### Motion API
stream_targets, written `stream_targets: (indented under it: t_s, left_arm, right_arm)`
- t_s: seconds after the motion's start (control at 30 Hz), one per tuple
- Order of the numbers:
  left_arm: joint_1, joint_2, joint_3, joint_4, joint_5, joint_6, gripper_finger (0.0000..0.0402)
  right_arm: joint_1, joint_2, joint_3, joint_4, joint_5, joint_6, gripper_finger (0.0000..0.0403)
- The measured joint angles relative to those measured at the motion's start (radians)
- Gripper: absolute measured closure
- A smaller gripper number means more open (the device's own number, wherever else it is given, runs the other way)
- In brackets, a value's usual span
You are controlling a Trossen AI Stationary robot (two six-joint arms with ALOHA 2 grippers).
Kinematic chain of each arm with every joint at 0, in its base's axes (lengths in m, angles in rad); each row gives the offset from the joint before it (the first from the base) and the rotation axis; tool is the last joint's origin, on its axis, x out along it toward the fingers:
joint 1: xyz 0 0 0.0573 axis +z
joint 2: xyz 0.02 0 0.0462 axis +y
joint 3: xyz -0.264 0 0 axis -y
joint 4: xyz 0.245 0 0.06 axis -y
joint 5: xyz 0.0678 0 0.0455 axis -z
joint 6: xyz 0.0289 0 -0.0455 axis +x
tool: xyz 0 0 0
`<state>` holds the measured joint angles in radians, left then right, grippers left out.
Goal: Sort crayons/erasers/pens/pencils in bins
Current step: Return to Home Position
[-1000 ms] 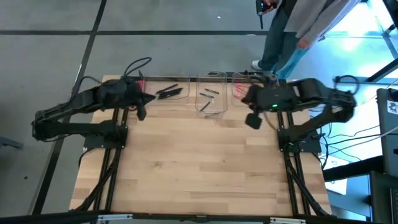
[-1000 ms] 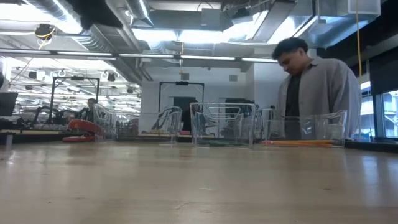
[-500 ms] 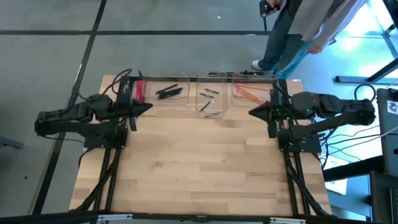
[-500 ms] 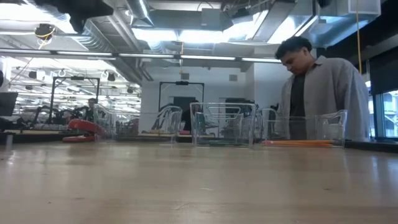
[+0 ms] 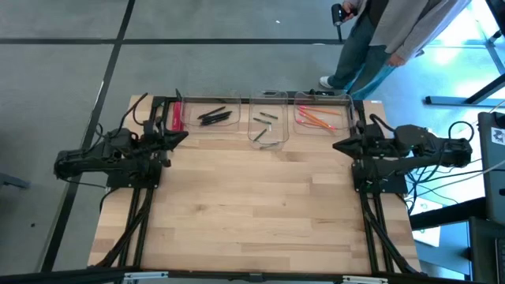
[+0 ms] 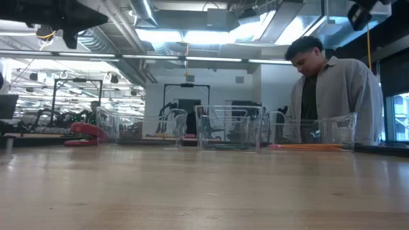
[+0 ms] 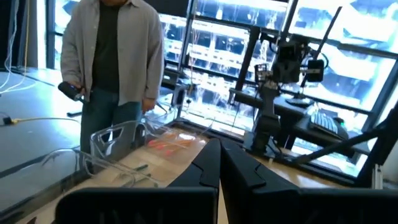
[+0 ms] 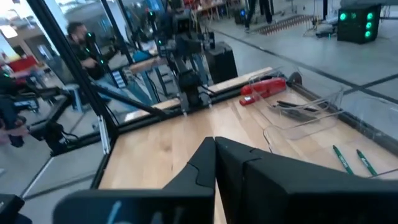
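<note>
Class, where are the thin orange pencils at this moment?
In the high view, the thin orange pencils lie inside the right-hand clear plastic bin at the table's far edge, next to the middle clear bin.

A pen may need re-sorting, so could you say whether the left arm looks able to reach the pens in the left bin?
Probably yes. The shut left gripper sits short of the open-topped left bin; nothing covers the pens, the red bar lies beside the bin, and the right gripper waits opposite.
</note>
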<state>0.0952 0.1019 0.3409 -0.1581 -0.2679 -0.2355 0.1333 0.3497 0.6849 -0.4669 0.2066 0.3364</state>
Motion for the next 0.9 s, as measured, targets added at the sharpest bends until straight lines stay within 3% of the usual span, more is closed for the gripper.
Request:
stream_targets:
  t_s: [0.23,0.4,0.63,0.9]
  left_arm:
    - [0.000,-0.098,-0.037,0.034,-0.009,-0.016,0.0401]
    - [0.000,-0.099,-0.040,0.035,-0.010,0.002,0.0401]
    - [0.001,-0.099,-0.088,0.069,-0.020,-0.011,0.0401]
    - [0.001,-0.099,-0.263,0.289,-0.007,-0.006,0.0401]
  right_arm:
    - [0.000,-0.191,-0.084,-0.012,-0.001,-0.026,0.0401]
    - [0.000,-0.344,-0.142,-0.044,0.000,-0.031,0.0400]
    - [0.000,-0.340,-0.161,-0.098,-0.006,-0.029,0.0401]
    - [0.000,-0.346,-0.292,0.008,-0.020,-0.033,0.0401]
